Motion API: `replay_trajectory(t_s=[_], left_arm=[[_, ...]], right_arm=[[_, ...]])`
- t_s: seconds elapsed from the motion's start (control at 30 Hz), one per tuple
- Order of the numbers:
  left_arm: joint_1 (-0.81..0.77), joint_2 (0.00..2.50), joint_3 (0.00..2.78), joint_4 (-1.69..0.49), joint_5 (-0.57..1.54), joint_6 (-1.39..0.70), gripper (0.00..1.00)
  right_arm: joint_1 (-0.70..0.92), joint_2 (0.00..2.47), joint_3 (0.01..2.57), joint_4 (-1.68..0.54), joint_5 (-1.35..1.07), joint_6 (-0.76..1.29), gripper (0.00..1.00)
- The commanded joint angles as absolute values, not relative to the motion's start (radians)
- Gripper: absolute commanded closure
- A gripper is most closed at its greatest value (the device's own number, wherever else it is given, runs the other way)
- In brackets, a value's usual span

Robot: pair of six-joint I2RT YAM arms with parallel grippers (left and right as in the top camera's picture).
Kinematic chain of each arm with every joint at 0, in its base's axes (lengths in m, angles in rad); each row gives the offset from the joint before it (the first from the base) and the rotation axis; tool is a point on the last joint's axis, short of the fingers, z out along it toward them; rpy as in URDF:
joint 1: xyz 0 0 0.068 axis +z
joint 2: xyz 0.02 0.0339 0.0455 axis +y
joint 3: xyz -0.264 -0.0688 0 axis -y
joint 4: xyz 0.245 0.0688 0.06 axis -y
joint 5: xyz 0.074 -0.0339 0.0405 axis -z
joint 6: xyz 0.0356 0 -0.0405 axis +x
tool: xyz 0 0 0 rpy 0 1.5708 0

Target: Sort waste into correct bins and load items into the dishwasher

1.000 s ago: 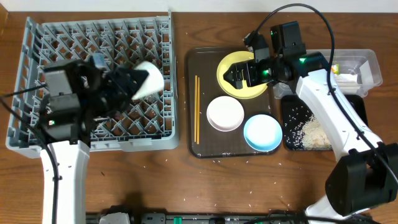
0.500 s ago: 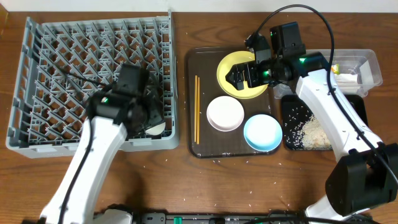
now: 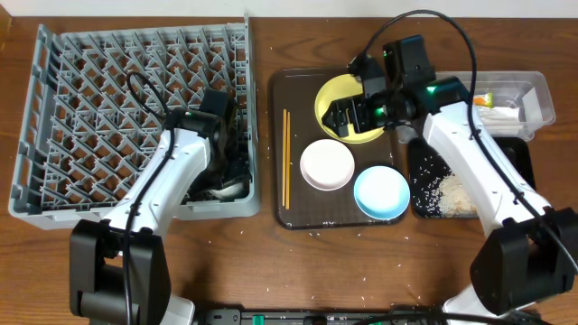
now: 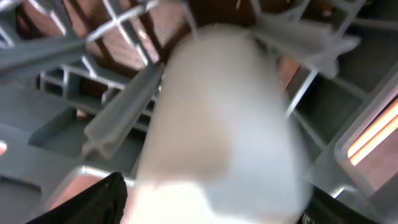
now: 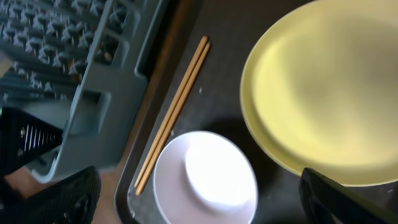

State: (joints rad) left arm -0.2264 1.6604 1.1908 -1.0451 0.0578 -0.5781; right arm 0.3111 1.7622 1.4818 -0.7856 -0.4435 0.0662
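Left gripper [image 3: 219, 171] has carried the white cup [image 4: 217, 112] from mid-rack into the dish rack's [image 3: 135, 212] near right corner, jaws apparently closed on it; release pending. Right gripper [image 3: 346, 115] hovers over the yellow plate [image 5: 311, 93], jaws spread, empty.

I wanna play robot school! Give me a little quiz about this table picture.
1. True or false: the chopsticks lie inside the grey dish rack.
2. Which dish is under the right pincer? A) yellow plate B) blue bowl C) white bowl
3. Fill in: the loose rice sits in the ____ tray.
Key: 1 false, they lie on the brown tray. 2 A. 3 black tray.
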Motion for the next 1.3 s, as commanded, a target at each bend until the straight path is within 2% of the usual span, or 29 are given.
replay_trajectory(t_s=[0.0,0.13,0.2,0.23,0.3,0.4,0.63,1.0,1.07,1.27], left_arm=[[-0.229,1.643,1.257,-1.085,0.094,-0.568,0.2],[-0.229,1.595,1.335,-1.132,0.109,-0.546,0.2],[-0.229,1.546,1.369,-1.148,0.118,-0.537,0.2],[-0.229,1.507,1.377,-1.147,0.128,-0.535,0.21],[-0.229,1.462,1.378,-1.146,0.127,-0.535,0.21],[-0.229,1.386,1.378,-1.147,0.127,-0.535,0.21],[-0.249,1.369,1.377,-1.14,0.128,-0.538,0.21],[-0.333,1.407,1.372,-1.071,0.123,-0.57,0.21],[-0.363,1.431,1.365,-1.03,0.123,-0.581,0.21],[-0.478,1.555,1.363,-0.883,0.124,-0.612,0.21]], right_arm=[[0.374,1.753,1.484,-0.819,-0.371,0.087,0.02],[0.421,1.753,1.484,-0.875,-0.173,0.187,0.09],[0.428,1.753,1.483,-0.909,-0.132,0.231,0.18],[0.429,1.753,1.477,-0.92,-0.131,0.253,0.28],[0.429,1.753,1.46,-0.925,-0.131,0.281,0.39],[0.43,1.753,1.382,-0.888,-0.126,0.32,0.47],[0.43,1.753,1.244,-0.794,-0.128,0.363,0.54],[0.424,1.753,1.217,-0.755,-0.127,0.372,0.62],[0.402,1.747,1.24,-0.752,-0.145,0.389,0.65],[0.281,1.632,1.417,-0.834,-0.221,0.353,0.64]])
